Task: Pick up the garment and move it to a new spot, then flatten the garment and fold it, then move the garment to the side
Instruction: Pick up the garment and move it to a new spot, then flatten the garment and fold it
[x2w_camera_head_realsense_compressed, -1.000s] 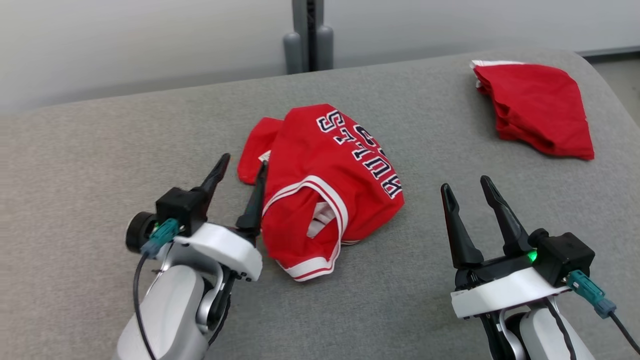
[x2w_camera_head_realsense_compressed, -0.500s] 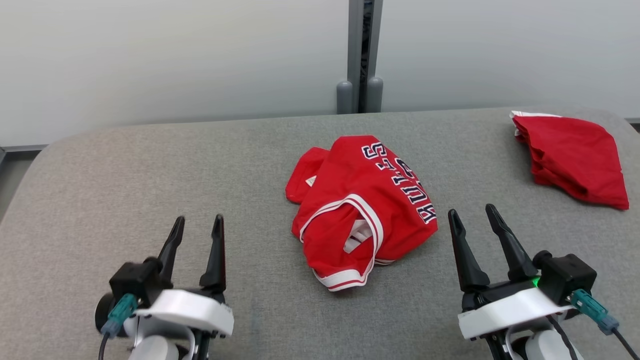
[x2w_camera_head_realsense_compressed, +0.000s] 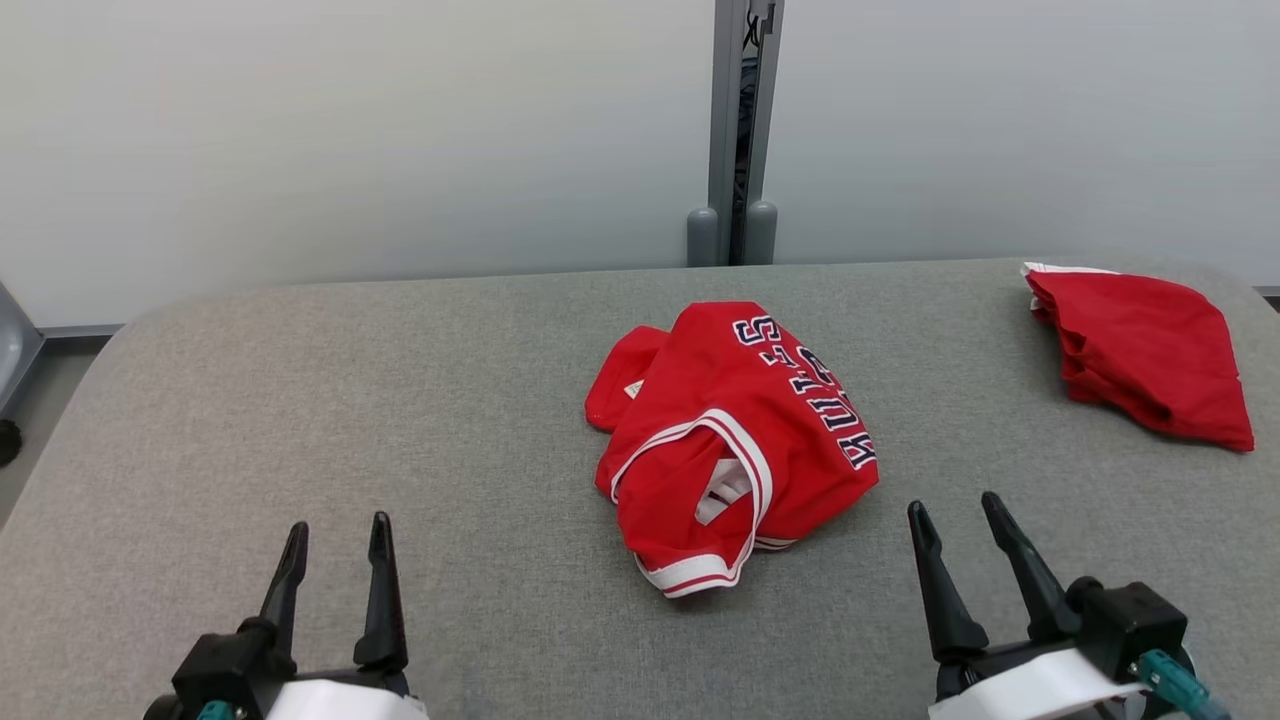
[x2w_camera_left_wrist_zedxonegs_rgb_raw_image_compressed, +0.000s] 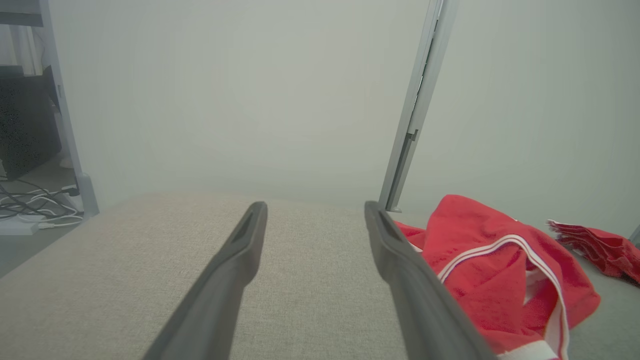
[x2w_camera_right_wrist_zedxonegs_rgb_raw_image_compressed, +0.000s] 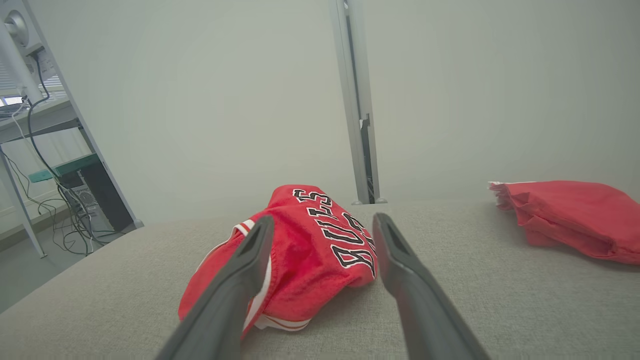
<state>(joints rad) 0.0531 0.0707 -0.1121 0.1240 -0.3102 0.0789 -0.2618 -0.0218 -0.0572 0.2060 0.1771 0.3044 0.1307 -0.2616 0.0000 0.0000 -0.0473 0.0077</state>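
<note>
Lab-like room, partition panels (x2w_camera_head_realsense_compressed: 400, 130), computer tower (x2w_camera_right_wrist_zedxonegs_rgb_raw_image_compressed: 97, 192), loose floor cables (x2w_camera_left_wrist_zedxonegs_rgb_raw_image_compressed: 27, 202)

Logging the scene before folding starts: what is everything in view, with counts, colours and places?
jersey: one, red with white trim, crumpled at table centre
folded cloth: one, red, table's far right
table: one, grey, padded
post: one, grey, behind the table
cables: several, dark and white, floor left of table
left gripper: one, dark fingers open, near left
right gripper: one, dark fingers open, near right
</note>
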